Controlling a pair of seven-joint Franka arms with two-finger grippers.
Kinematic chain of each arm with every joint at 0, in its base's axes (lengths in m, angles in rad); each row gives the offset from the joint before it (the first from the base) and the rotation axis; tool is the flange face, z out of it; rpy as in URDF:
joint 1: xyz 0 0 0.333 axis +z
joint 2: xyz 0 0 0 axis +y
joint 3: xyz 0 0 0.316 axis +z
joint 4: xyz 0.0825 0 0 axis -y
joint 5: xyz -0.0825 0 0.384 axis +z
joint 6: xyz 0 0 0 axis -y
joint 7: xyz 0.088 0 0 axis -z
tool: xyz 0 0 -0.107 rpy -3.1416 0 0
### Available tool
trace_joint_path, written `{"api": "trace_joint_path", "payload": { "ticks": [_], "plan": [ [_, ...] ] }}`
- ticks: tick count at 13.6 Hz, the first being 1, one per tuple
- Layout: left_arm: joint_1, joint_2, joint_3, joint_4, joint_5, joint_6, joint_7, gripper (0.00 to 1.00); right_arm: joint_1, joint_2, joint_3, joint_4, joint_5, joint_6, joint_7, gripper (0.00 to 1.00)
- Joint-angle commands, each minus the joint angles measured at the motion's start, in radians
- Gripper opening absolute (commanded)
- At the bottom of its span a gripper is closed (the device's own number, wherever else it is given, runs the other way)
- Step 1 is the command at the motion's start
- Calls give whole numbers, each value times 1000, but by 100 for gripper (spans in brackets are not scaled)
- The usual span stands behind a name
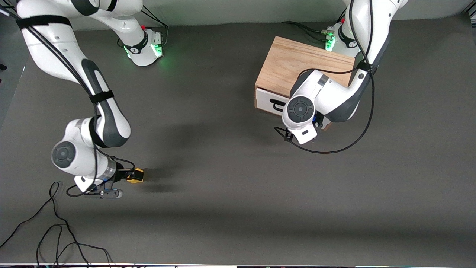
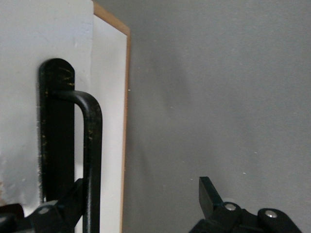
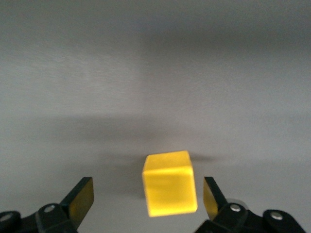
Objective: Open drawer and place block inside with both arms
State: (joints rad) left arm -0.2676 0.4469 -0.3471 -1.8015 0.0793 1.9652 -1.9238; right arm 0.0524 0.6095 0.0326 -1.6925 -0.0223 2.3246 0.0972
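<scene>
A dark grey table (image 1: pixel 223 208) is seen carrying a light wooden cabinet (image 1: pixel 293 63) toward the left arm's end, close to that arm's green-lit base. The left arm (image 1: pixel 331 96) is bent down over the cabinet's front, where the drawer (image 1: pixel 268 100) is shown shut or nearly so, its white panel level with the wooden frame. The left gripper (image 2: pixel 141 201) is held in front of that panel with its fingers spread wide: one finger (image 2: pixel 73 201) is seen right at the black bar handle (image 2: pixel 92 160), the second finger (image 2: pixel 210 194) standing apart from it over bare table, so the handle is not clamped.

Toward the right arm's end of the table, and nearer the front camera than the cabinet, the right arm (image 1: pixel 100 111) is held well above the tabletop. The right gripper (image 3: pixel 146 201) is shown released, its two fingers (image 3: pixel 80 199) parted to either side of the block (image 3: pixel 170 189). The yellow cube is seen resting on the table below and between those fingers, closer to one than the other, with a gap left on each side. The block is thus well apart from the drawer
</scene>
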Motion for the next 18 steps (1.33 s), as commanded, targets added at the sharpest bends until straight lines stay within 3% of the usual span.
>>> {"api": "trace_joint_path", "payload": {
  "ticks": [1,11,14,15,18],
  "plan": [
    [-5,38,2,56,39,23,-6,100,0,15,-7,7,-33,9,-4,100],
    [-38,214,2,318,146,63,-6,100,-2,10,-10,-115,-24,79,12,98],
    [-39,234,2,341,168,144,-7,100,-5,10,-10,-104,-24,82,1,63],
    [-39,234,2,343,181,168,-7,100,-5,10,-10,-98,-24,81,4,57],
    [-39,242,2,343,206,228,-9,100,-9,19,-10,-72,-22,76,7,54]
  ]
}}
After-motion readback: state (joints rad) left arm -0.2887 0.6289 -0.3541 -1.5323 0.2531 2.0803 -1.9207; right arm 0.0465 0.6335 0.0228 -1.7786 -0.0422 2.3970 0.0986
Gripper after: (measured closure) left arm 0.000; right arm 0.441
